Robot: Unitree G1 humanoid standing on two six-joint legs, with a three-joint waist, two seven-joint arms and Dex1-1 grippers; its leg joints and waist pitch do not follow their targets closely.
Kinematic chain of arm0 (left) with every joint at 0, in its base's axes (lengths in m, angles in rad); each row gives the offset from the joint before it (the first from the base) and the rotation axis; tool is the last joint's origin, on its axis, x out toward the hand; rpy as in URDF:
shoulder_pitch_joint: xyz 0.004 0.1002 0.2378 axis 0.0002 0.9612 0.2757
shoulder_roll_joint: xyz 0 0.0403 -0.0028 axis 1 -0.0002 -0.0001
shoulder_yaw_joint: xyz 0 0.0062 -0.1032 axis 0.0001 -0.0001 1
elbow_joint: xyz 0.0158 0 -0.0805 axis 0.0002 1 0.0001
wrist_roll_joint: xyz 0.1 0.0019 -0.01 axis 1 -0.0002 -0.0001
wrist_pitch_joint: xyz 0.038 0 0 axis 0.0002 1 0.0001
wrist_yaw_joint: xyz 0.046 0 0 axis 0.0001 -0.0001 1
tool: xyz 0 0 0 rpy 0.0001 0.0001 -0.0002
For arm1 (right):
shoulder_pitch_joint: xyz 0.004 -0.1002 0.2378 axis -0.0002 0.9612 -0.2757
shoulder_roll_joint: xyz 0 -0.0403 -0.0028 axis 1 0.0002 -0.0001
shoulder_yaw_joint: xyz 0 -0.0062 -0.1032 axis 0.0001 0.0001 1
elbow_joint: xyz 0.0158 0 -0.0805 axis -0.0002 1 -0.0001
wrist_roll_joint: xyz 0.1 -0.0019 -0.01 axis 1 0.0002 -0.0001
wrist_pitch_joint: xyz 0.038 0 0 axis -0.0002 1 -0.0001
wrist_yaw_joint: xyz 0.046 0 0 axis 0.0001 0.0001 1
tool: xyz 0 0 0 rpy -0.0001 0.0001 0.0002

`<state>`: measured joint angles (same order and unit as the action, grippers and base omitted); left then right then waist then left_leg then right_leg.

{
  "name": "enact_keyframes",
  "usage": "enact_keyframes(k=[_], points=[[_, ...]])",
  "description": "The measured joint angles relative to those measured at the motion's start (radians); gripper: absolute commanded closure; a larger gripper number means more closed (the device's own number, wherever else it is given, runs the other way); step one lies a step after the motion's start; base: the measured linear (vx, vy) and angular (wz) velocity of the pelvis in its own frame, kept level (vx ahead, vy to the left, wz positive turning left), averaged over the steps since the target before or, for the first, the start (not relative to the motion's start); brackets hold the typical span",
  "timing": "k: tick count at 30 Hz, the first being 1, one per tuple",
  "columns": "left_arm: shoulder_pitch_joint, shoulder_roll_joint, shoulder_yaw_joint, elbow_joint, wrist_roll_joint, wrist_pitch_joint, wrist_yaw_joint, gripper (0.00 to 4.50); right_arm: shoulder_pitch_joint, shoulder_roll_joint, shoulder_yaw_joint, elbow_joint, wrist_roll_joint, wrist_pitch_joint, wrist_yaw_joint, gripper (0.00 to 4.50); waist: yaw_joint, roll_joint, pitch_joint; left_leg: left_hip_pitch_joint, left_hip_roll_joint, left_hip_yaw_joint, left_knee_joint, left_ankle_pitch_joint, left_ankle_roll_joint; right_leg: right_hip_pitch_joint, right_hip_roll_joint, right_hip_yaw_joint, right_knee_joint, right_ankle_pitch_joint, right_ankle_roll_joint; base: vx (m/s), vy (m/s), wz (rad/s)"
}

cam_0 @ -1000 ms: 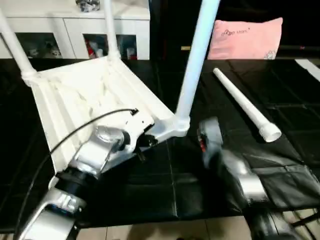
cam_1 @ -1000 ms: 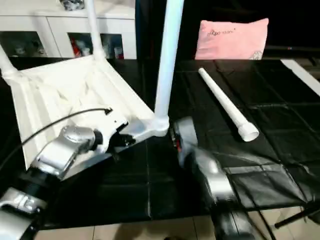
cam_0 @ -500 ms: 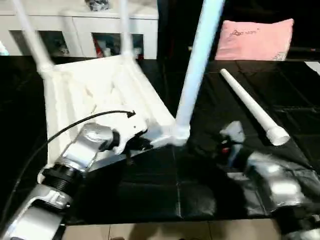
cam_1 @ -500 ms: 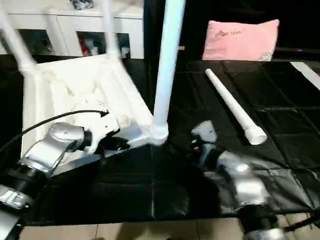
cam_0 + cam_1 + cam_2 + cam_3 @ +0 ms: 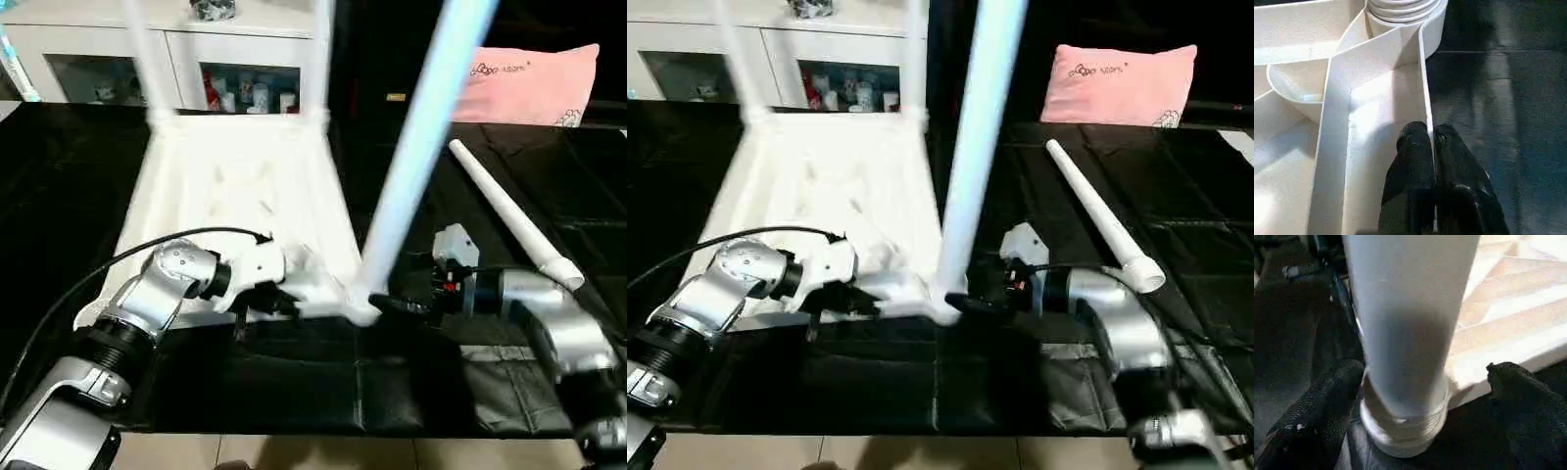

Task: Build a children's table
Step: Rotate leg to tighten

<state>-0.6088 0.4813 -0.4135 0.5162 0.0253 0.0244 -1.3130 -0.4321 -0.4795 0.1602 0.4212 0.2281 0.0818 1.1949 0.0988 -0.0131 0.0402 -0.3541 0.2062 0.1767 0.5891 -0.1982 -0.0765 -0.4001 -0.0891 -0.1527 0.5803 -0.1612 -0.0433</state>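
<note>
Right gripper (image 5: 1425,396) has swung in, fingers spread around the near leg (image 5: 411,166)'s base at frame centre.
Left gripper (image 5: 1432,161) pinches the upturned tabletop (image 5: 245,186)'s rim; closing off-centre could tilt the leg in its socket.

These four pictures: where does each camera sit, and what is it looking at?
Left eye: on the head, looking down at the upturned white plastic tabletop; silver forearms show.
Right eye: beside it, same scene, loose white tapered leg.
Left wrist: along the left pincer, shut on the tabletop's thin rim.
Right wrist: between the open right pincer, facing a fitted white leg.
Shared: that fitted leg's corner.
</note>
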Motion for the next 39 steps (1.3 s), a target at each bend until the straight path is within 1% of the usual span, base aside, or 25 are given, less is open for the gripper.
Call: enact_keyframes(k=[2, 7, 9, 12, 13, 14, 15, 17, 18, 20, 22, 25, 29, 35, 37, 39], points=[[-0.003, -0.001, -0.009, 0.0, 0.0, -0.008, -0.012, 4.5, -0.003, 0.004, 0.012, 0.019, -0.004, -0.006, 0.022, 0.07, 0.003, 0.0, 0.0, 0.0, 0.0, 0.0, 0.001, 0.0, 0.0, 0.0, 0.0, 0.0, 0.0, 0.0, 0.0, 0.0, 0.0, 0.0], [-0.011, -0.008, -0.021, 0.0, 0.001, -0.019, -0.028, 4.5, -0.012, 0.006, 0.03, 0.038, -0.003, -0.005, 0.073, 0.07, 0.002, -0.001, 0.0, 0.0, 0.0, 0.0, 0.002, 0.0, 0.0, 0.0, 0.0, 0.0, 0.002, 0.0, 0.0, 0.0, 0.0, 0.0], [-0.011, -0.011, -0.025, 0.0, 0.002, -0.029, -0.036, 4.5, -0.021, 0.008, 0.038, 0.056, -0.002, -0.004, 0.1, 0.43, 0.002, -0.001, 0.0, 0.0, 0.0, 0.0, 0.002, 0.0, 0.0, 0.0, 0.0, 0.0, 0.003, 0.0, 0.0, 0.0, 0.0, 0.0], [-0.011, -0.015, -0.028, 0.0, 0.008, -0.039, -0.039, 4.5, -0.03, 0.015, 0.046, 0.063, -0.002, -0.004, 0.127, 0.46, 0.002, -0.001, 0.0, 0.001, 0.0, 0.0, 0.003, 0.0, 0.0, 0.0, 0.0, 0.001, 0.004, 0.0, 0.0, 0.0, 0.0, 0.0], [-0.011, -0.016, -0.03, 0.0, 0.009, -0.041, -0.039, 4.5, -0.032, 0.017, 0.047, 0.064, -0.002, -0.004, 0.135, 0.56, 0.002, -0.001, 0.0, 0.001, 0.0, 0.0, 0.003, 0.0, 0.0, 0.0, 0.0, 0.001, 0.004, 0.0, 0.0, 0.0, 0.0, 0.0], [-0.011, -0.016, -0.031, 0.0, 0.009, -0.042, -0.04, 4.5, -0.032, 0.016, 0.047, 0.064, -0.002, -0.004, 0.138, 0.56, 0.002, -0.001, 0.0, 0.001, 0.0, 0.0, 0.003, 0.0, 0.0, 0.0, 0.0, 0.001, 0.004, 0.0, 0.0, 0.0, 0.0, 0.0], [-0.011, -0.016, -0.032, 0.0, 0.009, -0.043, -0.04, 4.5, -0.032, 0.016, 0.047, 0.065, -0.002, -0.004, 0.139, 0.84, 0.002, -0.001, 0.0, 0.001, 0.0, 0.0, 0.004, 0.0, 0.0, 0.0, 0.0, 0.001, 0.004, 0.0, 0.0, 0.0, 0.0, 0.0], [-0.011, -0.016, -0.035, 0.0, 0.009, -0.044, -0.041, 4.5, -0.032, 0.017, 0.048, 0.071, -0.001, -0.005, 0.147, 1.02, 0.002, -0.001, 0.0, 0.001, 0.0, 0.0, 0.004, 0.0, 0.0, 0.0, 0.0, 0.001, 0.004, 0.0, 0.0, 0.0, 0.0, 0.0], [-0.011, -0.016, -0.035, 0.0, 0.01, -0.044, -0.041, 4.5, -0.032, 0.017, 0.049, 0.071, 0.001, -0.005, 0.151, 1.02, 0.002, -0.001, 0.0, 0.001, 0.0, 0.0, 0.004, 0.0, 0.0, 0.0, 0.0, 0.001, 0.004, 0.0, 0.0, 0.0, 0.0, 0.0], [-0.011, -0.015, -0.036, 0.0, 0.011, -0.047, -0.043, 4.5, -0.033, 0.017, 0.053, 0.075, 0.0, -0.005, 0.159, 1.25, 0.002, -0.001, 0.0, 0.001, 0.0, 0.0, 0.003, 0.0, 0.0, 0.0, 0.0, 0.001, 0.005, 0.0, 0.0, 0.0, 0.0, 0.0], [-0.011, -0.015, -0.036, 0.0, 0.013, -0.049, -0.043, 4.5, -0.033, 0.017, 0.057, 0.077, 0.0, -0.005, 0.166, 1.36, 0.002, -0.001, 0.0, 0.001, 0.0, 0.0, 0.004, 0.0, 0.0, 0.0, 0.0, 0.001, 0.005, 0.0, 0.0, 0.0, 0.0, 0.0], [-0.011, -0.016, -0.036, 0.002, 0.015, -0.054, -0.043, 4.5, -0.033, 0.017, 0.057, 0.082, 0.0, -0.006, 0.173, 1.67, 0.002, -0.001, 0.0, 0.001, 0.0, 0.0, 0.004, 0.0, 0.0, 0.0, 0.0, 0.001, 0.005, 0.0, 0.0, 0.0, 0.0, 0.0], [-0.012, -0.017, -0.036, 0.006, 0.02, -0.055, -0.043, 4.5, -0.033, 0.017, 0.057, 0.083, -0.001, -0.006, 0.175, 1.8, 0.003, -0.001, 0.0, 0.002, 0.0, 0.0, 0.003, 0.0, 0.0, 0.0, 0.0, 0.001, 0.005, 0.0, 0.0, 0.0, 0.0, 0.0], [-0.014, -0.022, -0.031, 0.01, 0.02, -0.046, -0.039, 4.5, -0.018, 0.017, 0.049, 0.062, 0.003, 0.009, 0.164, 1.83, 0.005, -0.001, -0.001, 0.003, 0.0, 0.0, 0.003, 0.0, 0.0, 0.002, 0.0, 0.001, 0.005, 0.0, 0.0, 0.0, 0.0, 0.0], [-0.014, -0.028, -0.026, 0.011, 0.016, -0.029, -0.034, 4.5, -0.002, 0.019, 0.036, 0.049, 0.011, 0.028, 0.151, 1.83, 0.008, 0.0, -0.001, 0.003, 0.0, 0.0, 0.003, 0.0, 0.0, 0.002, 0.0, 0.001, 0.005, 0.0, 0.0, 0.0, 0.0, 0.0], [-0.014, -0.05, -0.009, 0.013, 0.007, 0.031, -0.02, 4.5, 0.031, 0.038, 0.01, 0.013, 0.019, 0.077, 0.096, 1.84, 0.008, 0.0, -0.001, 0.005, 0.0, 0.0, 0.004, 0.0, 0.0, 0.004, 0.0, 0.001, 0.005, 0.0, 0.0, 0.0, 0.0, 0.0]])
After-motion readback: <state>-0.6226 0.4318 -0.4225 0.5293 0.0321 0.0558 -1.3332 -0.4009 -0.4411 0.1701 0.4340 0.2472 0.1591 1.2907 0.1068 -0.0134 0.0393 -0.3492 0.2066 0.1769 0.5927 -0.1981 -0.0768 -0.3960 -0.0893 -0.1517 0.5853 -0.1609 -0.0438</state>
